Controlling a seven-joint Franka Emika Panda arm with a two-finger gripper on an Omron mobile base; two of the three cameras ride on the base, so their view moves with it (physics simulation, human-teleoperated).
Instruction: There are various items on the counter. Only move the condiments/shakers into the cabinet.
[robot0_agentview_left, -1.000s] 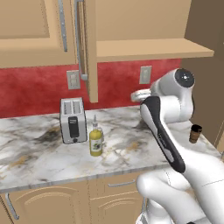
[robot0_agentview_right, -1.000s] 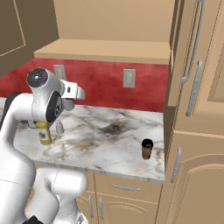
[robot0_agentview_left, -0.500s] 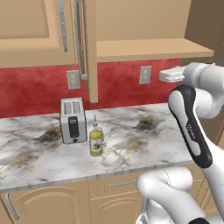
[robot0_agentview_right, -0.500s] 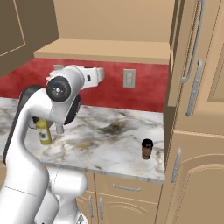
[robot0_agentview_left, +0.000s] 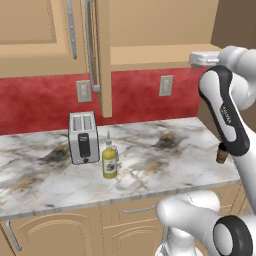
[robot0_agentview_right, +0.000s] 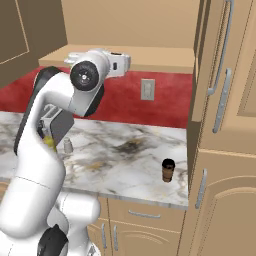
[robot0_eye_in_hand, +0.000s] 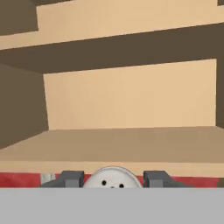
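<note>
Pincer (robot0_eye_in_hand: 113, 180) risen, round grey shaker (robot0_eye_in_hand: 113, 179) clasped.

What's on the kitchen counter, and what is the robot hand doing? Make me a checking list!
Surface: marble counter, nothing spilled.
Job's things: held shaker faces the open cabinet shelf; second shaker stands near the counter's right edge; squeeze bottle stands beside the toaster.
Clutter: toaster, upright.
Grippers: gripper shut on the held shaker, at shelf height.
Cables: nothing seen.
Surroundings: red wall with outlets; cabinet door open.
</note>
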